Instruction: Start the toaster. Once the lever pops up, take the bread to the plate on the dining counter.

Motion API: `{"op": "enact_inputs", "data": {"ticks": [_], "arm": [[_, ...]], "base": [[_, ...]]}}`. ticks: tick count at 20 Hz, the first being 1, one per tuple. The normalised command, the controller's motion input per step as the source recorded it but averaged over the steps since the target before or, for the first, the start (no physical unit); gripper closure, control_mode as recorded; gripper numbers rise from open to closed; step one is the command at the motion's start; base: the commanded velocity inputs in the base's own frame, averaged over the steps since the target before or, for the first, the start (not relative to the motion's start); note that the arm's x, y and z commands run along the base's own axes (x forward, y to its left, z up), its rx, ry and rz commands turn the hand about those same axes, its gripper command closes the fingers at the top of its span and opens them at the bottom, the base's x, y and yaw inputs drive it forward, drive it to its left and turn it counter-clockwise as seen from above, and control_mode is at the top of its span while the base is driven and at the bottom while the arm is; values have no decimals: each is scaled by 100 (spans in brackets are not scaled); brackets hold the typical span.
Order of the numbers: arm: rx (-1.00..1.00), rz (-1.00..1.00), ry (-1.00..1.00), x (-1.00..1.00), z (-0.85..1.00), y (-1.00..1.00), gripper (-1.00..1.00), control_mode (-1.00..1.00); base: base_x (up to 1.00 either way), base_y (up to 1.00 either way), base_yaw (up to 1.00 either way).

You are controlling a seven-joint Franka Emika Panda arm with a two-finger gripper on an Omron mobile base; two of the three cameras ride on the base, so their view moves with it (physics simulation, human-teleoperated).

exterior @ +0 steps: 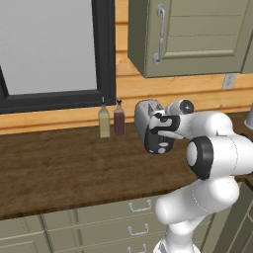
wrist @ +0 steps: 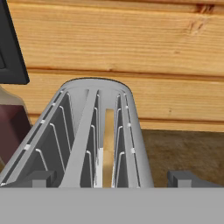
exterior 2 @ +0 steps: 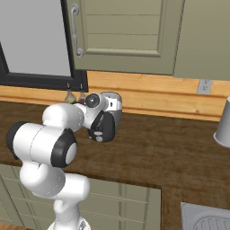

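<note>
Left base view shows the dark wooden table (exterior: pixel 64 168) running under a black-framed window (exterior: pixel 54 49) and an olive cabinet (exterior: pixel 197 34), with olive drawers (exterior: pixel 133 222) below its front edge. The white arm (exterior: pixel 207 163) rises from the lower right and reaches back toward the wall, its hand at the near end of the toaster (exterior: pixel 148 126). The toaster stands on the table against the plank wall, its black end panel facing the robot, and the hand covers much of that panel, so the lever cannot be made out. Just to the toaster's left stand two bottles, one yellowish (exterior: pixel 104 121) and one dark red (exterior: pixel 119 118), close together and upright. In the right base view the arm comes from the lower left, the toaster (exterior 2: pixel 112 112) sits beside its hand, a grey cylinder (exterior 2: pixel 223 121) stands well apart at the right edge, and a sink corner (exterior 2: pixel 206 218) shows at the lower right. In the hand view the camera looks along the toaster's top slots (wrist: pixel 94 135); the bread (wrist: pixel 108 144) stands on edge deep in the right-hand slot. The fingers (wrist: pixel 113 179) are spread wide, one tip at each side of the toaster's top, holding nothing.
</note>
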Motion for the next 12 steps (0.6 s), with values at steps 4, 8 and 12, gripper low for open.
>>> {"op": "enact_inputs", "data": {"ticks": [4, 8, 12], "arm": [[0, 0, 0, 0, 0, 0, -100, -100], [0, 0, 0, 0, 0, 0, -100, -100], [0, 0, 0, 0, 0, 0, -100, -100]], "base": [[0, 0, 0], [0, 0, 0], [0, 0, 0]]}}
